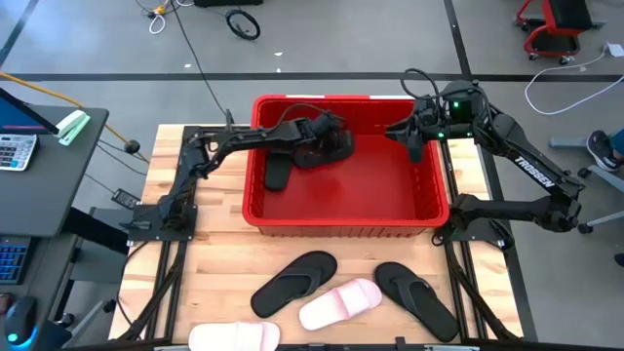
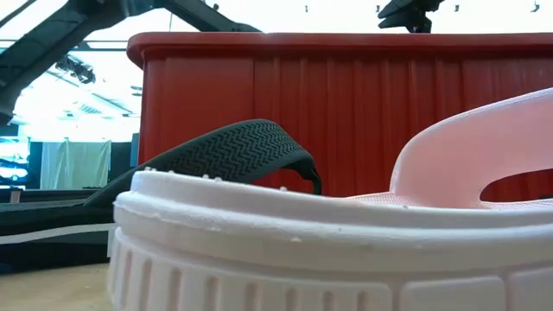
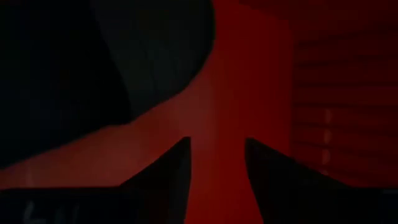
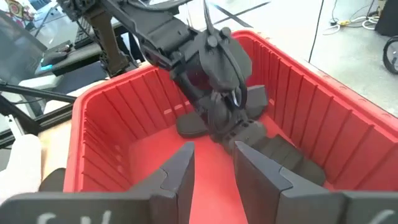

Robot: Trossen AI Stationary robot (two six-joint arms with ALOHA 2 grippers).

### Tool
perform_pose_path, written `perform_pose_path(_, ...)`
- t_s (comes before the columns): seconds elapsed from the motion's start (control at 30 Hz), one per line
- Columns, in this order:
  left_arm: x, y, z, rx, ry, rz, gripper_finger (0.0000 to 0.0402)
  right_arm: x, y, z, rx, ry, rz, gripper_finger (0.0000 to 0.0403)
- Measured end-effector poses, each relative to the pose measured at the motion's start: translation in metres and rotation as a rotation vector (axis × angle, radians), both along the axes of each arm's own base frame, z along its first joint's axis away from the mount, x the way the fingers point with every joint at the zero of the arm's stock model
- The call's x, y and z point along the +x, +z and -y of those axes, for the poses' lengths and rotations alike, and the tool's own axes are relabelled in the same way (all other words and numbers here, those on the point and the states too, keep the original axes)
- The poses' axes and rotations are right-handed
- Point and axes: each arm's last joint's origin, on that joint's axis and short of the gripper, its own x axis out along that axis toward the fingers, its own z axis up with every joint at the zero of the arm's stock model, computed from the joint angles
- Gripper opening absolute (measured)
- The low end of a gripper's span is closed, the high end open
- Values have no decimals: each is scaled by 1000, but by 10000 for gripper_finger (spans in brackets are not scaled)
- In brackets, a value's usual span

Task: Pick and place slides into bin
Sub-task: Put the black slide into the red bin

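The red bin (image 1: 429, 210) stands at the table's middle. Two black slides lie on its floor, one at the left (image 1: 278, 175) and one farther back (image 1: 336, 148). My left gripper (image 1: 327, 132) reaches in from the left, low over the farther slide. It is open, with only red floor between its fingers (image 3: 216, 165), and it also shows in the right wrist view (image 4: 233, 121). My right gripper (image 1: 414, 136) hangs open and empty over the bin's far right part (image 4: 211, 168). On the table near the front lie a black slide (image 1: 292, 283), a pink slide (image 1: 339, 302), a black thong slide (image 1: 414, 295) and a white slide (image 1: 234, 336).
The low view shows the pink slide (image 2: 328, 250) close up, a black slide (image 2: 225, 155) behind it and the bin's near wall (image 2: 346, 112). A desk with a calculator (image 1: 15, 151) stands off the table's left. Cables and a chair are on the floor beyond.
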Motion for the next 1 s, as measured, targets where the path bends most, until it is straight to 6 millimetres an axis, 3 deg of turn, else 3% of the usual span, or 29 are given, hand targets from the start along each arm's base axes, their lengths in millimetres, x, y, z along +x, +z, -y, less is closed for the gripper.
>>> perform_pose_path(0.37,-11,-5,-6,-17,81,-98,140,0,0,1,-35,-11,-16,116)
perform_pose_path(0.83,-24,-8,-32,-6,183,-125,176,0,0,2,-87,-22,-38,116)
perform_pose_path(1.0,-19,-16,-37,-7,186,-96,177,-1,0,2,-92,-32,-41,116)
